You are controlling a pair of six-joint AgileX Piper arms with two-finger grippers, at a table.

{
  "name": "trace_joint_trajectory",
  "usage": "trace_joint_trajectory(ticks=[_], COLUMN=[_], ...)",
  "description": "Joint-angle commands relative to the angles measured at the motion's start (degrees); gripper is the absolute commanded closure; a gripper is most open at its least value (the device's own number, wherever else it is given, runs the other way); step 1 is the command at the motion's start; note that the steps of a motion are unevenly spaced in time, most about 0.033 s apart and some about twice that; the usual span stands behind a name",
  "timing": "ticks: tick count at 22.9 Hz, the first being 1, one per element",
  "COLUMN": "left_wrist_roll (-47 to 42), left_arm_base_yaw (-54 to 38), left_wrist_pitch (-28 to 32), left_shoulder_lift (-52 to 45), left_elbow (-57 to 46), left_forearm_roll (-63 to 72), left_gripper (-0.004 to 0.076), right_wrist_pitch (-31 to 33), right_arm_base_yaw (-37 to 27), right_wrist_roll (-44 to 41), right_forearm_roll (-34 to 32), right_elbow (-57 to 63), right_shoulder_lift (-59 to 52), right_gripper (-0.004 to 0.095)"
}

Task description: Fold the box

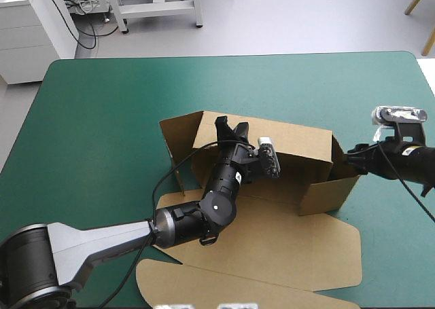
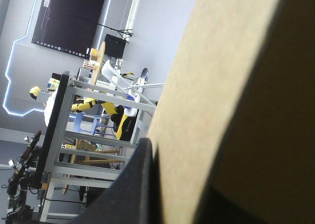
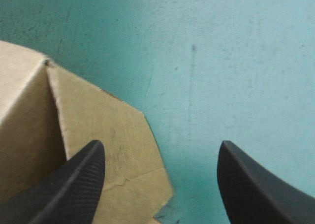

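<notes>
Sitting about mid-table (image 1: 102,119) on the teal-green cover, the box (image 1: 299,149) is roughly half formed. Its far wall and right end wall stand upright, and a flap at the left end stands splayed outward. The lid (image 1: 285,255) lies flat toward the near edge, its side flaps unfolded.

My guess is that the tray is taking shape but is not locked. The left end needs to be brought in and the walls tucked, and the lid has not been touched.

The left gripper (image 1: 231,127) reaches into the box from the near left, up against the far wall. In its wrist view one black finger (image 2: 138,184) lies flat against a raised panel. The other finger is hidden behind the board, so it looks clamped on that panel.

The right gripper (image 1: 343,156) is moving at the box's right end, fingers wide apart and holding nothing. A corner flap (image 3: 108,130) joined to the box stands up beneath it, near one finger.
</notes>
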State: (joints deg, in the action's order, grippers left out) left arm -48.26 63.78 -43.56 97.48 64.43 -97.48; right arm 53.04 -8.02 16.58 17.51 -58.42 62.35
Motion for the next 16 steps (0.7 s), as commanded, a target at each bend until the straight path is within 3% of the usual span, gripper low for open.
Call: trace_joint_trajectory(ticks=[1,5,9,12,16], left_wrist_roll=[-3.77,-3.56,-2.97,-2.10,5.49], left_arm_base_yaw=[0.06,0.06,0.06,0.06,0.06], left_wrist_pitch=[-0.64,0.01,1.15,1.15,1.82], left_shoulder_lift=[-1.42,-1.42,-1.42,-1.42,-1.42], left_elbow=[0.68,0.68,0.68,0.68,0.68], left_forearm_roll=[6.11,6.11,6.11,6.11,8.25], left_gripper=[0.0731,0.0731,0.0731,0.0731,0.0731], right_wrist_pitch=[6.31,7.09,6.48,2.07,-2.78], right_arm_base_yaw=[-0.07,-0.07,-0.07,-0.07,-0.07], right_wrist_roll=[3.89,5.60,14.09,18.66,23.47], right_forearm_roll=[6.01,6.98,11.28,14.47,15.32], right_elbow=[0.47,0.47,3.43,7.88,13.57], right_shoulder_lift=[-2.21,-2.21,-3.34,-6.09,-9.57], right_gripper=[0.0331,0.0332,0.0334,0.0334,0.0334])
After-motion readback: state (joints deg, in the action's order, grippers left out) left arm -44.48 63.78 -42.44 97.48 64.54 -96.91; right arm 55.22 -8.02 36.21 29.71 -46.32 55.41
